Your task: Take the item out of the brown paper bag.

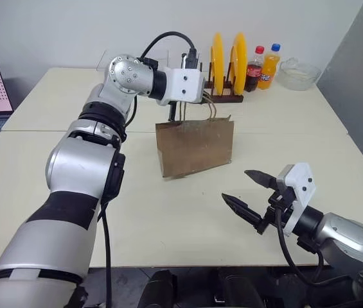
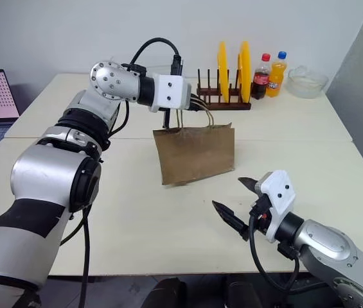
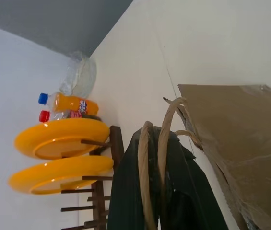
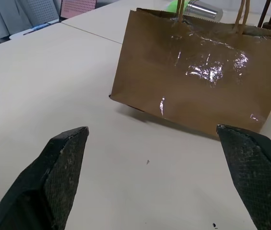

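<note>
The brown paper bag hung tilted from the left gripper near the middle of the desk, its mouth facing up. The left gripper hung just above the bag's top edge, its fingers closed and the loop handles hooked over them; the wrist view showed both twisted-paper loops lying over the black fingers. Holding the handles up probably kept the bag steady and its mouth gathered at one reachable spot.

The right gripper waited at about 5 o'clock from the bag, well apart from it and low over the desk, fingers spread wide and holding nothing, aimed at the bag's broad face. That read as a hand ready to go in once the mouth was presented.

The item could not be seen; presumably it lay inside the bag, so the removal was not yet done. At 12 to 1 o'clock behind the bag stood a rack of yellow plates and two bottles.
</note>
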You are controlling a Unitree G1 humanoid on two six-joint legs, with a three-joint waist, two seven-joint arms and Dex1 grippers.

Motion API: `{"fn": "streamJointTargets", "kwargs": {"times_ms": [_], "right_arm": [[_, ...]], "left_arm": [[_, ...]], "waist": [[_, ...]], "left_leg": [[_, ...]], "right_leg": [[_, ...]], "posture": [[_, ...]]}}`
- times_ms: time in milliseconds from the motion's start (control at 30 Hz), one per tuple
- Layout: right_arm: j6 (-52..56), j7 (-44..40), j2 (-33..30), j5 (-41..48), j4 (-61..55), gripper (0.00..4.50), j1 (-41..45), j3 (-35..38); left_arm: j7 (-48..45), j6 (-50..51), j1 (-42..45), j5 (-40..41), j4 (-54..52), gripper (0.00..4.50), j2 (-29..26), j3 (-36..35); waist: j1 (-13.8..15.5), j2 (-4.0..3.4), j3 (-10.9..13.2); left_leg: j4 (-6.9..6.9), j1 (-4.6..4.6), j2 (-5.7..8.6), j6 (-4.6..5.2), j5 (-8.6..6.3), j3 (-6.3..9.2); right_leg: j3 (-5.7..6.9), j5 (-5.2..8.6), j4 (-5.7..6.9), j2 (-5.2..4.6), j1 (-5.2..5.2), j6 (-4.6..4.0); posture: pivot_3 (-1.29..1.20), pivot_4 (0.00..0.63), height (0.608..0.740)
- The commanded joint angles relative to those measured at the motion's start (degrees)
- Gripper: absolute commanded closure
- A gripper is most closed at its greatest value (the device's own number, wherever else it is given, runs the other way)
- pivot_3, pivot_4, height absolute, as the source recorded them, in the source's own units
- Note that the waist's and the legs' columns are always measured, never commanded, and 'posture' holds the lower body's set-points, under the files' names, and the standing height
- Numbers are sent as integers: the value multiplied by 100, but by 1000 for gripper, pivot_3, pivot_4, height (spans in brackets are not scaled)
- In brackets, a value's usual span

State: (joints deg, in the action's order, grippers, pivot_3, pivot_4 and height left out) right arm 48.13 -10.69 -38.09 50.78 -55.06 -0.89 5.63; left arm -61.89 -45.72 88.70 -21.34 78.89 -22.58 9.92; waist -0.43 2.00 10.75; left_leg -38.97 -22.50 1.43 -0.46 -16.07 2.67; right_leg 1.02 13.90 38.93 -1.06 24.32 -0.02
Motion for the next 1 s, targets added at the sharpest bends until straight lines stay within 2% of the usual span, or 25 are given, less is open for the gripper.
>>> {"fn": "streamJointTargets", "kwargs": {"times_ms": [33,267,1000], "right_arm": [[-58,35,-68,91,-348,0,24,77],[-59,39,-116,124,-328,0,42,70],[-68,51,-143,186,-301,0,100,28]], "left_arm": [[460,-140,141,-181,-155,4480,-121,141],[777,-114,299,-308,-132,4480,-131,207],[593,112,124,-207,-128,4480,-116,132]], "waist": [[1,0,0],[1,0,0],[0,0,0]], "left_leg": [[0,0,0,0,0,0],[0,2,0,0,0,-1],[0,3,0,0,0,-3]], "right_leg": [[0,0,0,0,0,0],[0,0,0,0,-1,0],[0,0,0,0,-1,0]], "posture": [[0,150,740],[0,150,740],[0,150,740]]}}
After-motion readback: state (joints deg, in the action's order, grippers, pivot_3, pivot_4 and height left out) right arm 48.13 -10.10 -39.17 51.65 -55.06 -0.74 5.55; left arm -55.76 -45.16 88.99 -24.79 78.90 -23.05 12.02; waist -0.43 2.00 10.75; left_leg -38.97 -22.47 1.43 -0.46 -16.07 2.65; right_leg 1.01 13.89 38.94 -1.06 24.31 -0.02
